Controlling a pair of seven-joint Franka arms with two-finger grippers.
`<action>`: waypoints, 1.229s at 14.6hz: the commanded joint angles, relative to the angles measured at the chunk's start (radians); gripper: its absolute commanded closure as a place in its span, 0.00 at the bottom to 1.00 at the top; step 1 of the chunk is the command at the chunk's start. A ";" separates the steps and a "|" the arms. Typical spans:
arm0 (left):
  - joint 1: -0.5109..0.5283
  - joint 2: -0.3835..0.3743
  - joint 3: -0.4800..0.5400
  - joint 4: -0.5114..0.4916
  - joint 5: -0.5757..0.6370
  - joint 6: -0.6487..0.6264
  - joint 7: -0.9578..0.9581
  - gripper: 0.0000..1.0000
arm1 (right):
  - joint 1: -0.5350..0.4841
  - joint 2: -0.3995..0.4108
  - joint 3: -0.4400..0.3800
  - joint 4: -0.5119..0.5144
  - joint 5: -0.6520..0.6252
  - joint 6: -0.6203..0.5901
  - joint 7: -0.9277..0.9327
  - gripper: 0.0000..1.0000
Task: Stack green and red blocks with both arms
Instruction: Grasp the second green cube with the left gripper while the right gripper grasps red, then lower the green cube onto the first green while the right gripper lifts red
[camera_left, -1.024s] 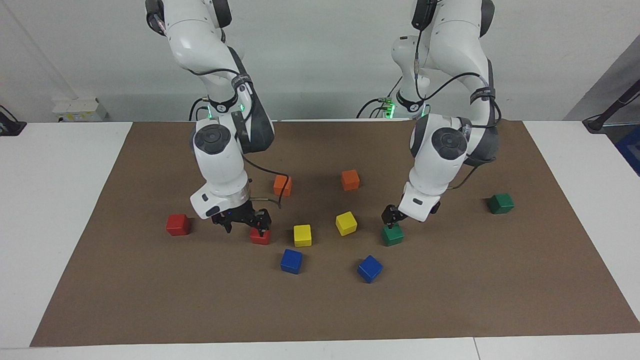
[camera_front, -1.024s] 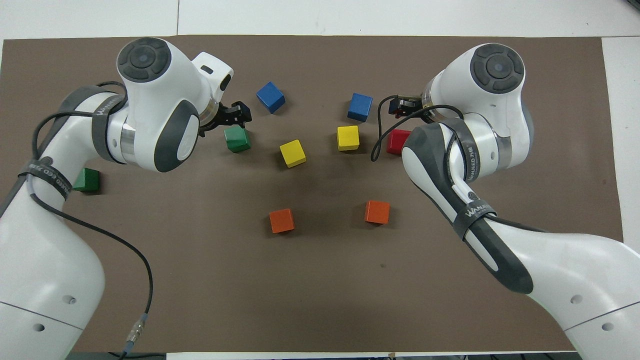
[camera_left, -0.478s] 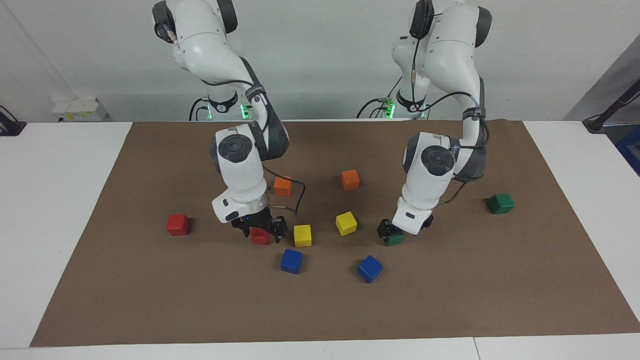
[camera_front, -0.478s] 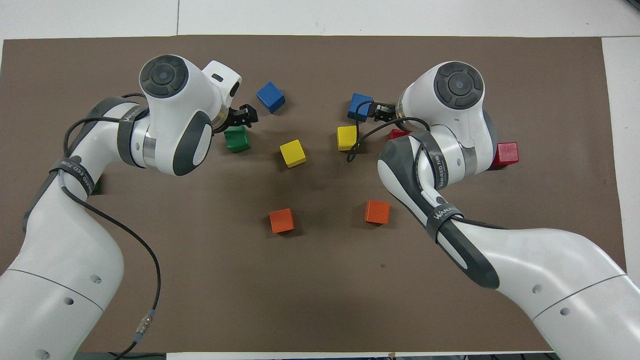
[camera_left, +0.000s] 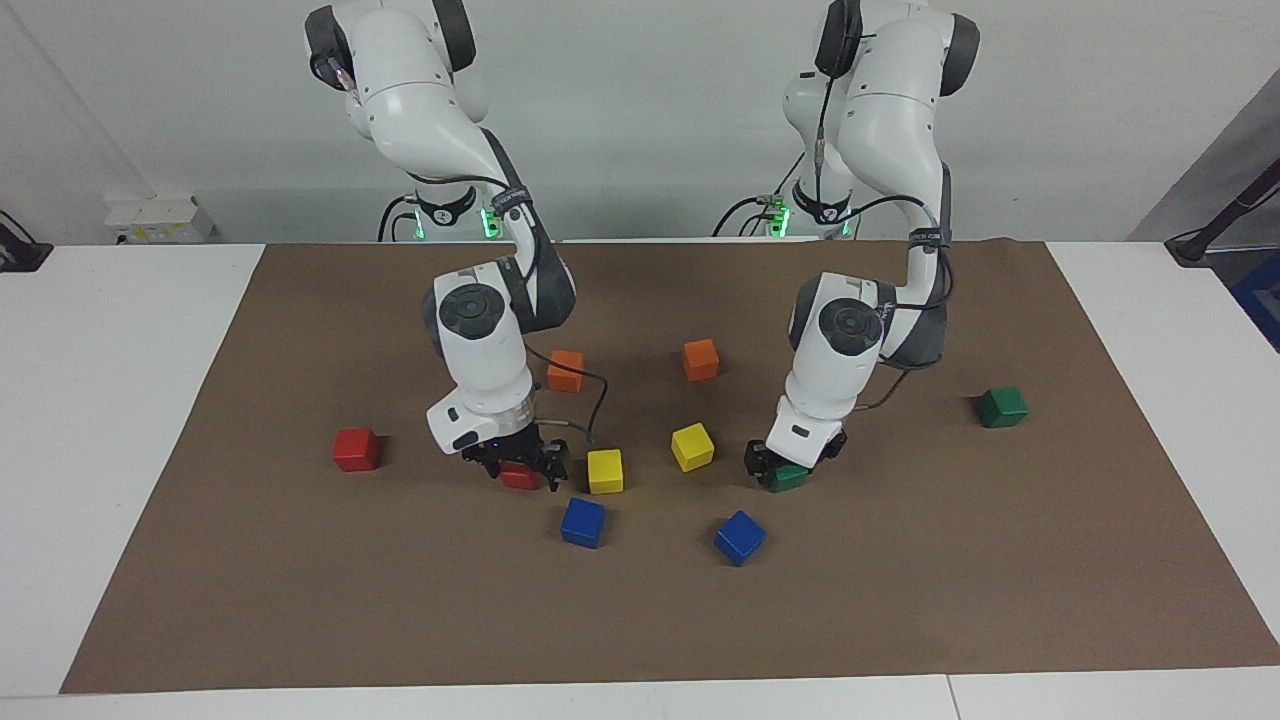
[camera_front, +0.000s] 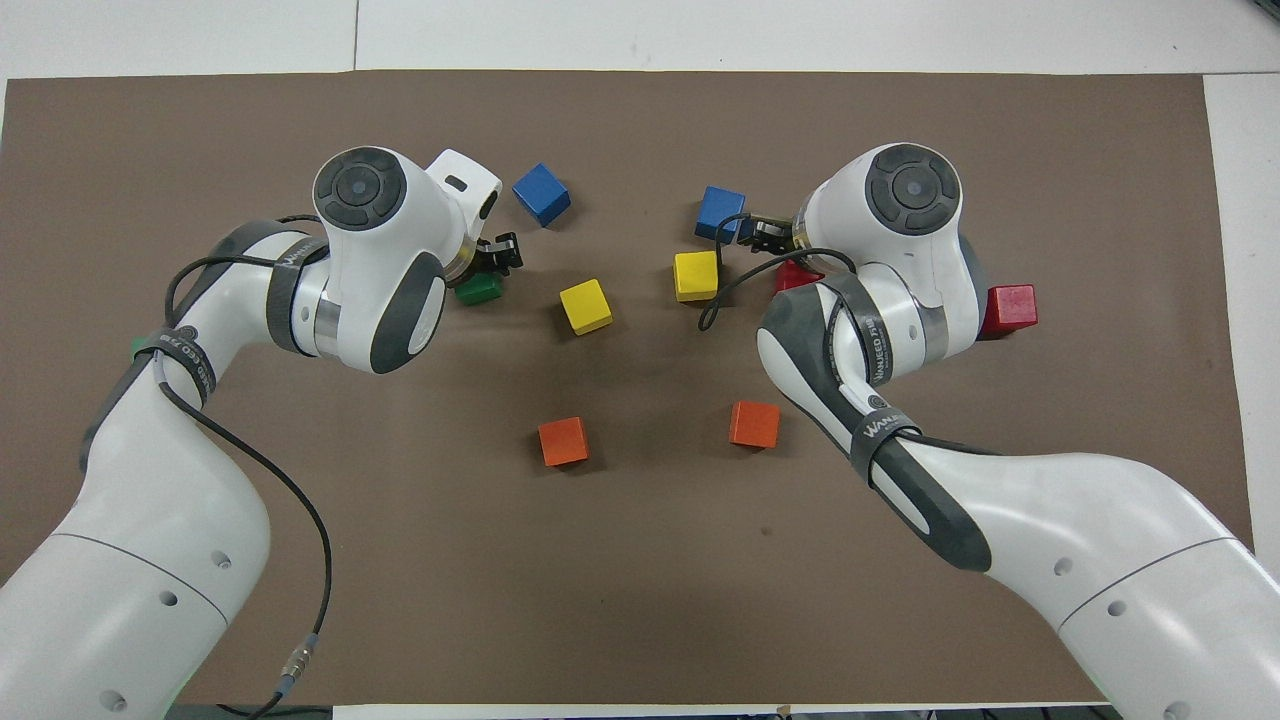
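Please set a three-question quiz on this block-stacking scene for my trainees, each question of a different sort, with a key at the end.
1. True or false: the two green blocks are already stacked one on the other.
2. The right claw is lowered around which block? A. a red block B. a yellow block C. a blue block
3. How many orange blocks lie on the brown mat?

Key: 1. False, they lie apart on the mat. 2. A. 3. Two.
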 joint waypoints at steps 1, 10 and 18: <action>-0.023 -0.018 0.016 -0.008 0.058 -0.042 -0.024 1.00 | -0.004 -0.023 0.005 -0.051 -0.010 0.028 0.013 0.00; 0.173 -0.199 0.007 -0.016 0.029 -0.205 0.104 1.00 | -0.006 -0.032 0.005 -0.036 -0.012 0.001 0.008 0.00; 0.512 -0.372 0.011 -0.208 -0.033 -0.225 0.726 1.00 | -0.012 -0.049 0.003 -0.037 -0.012 -0.015 -0.006 0.00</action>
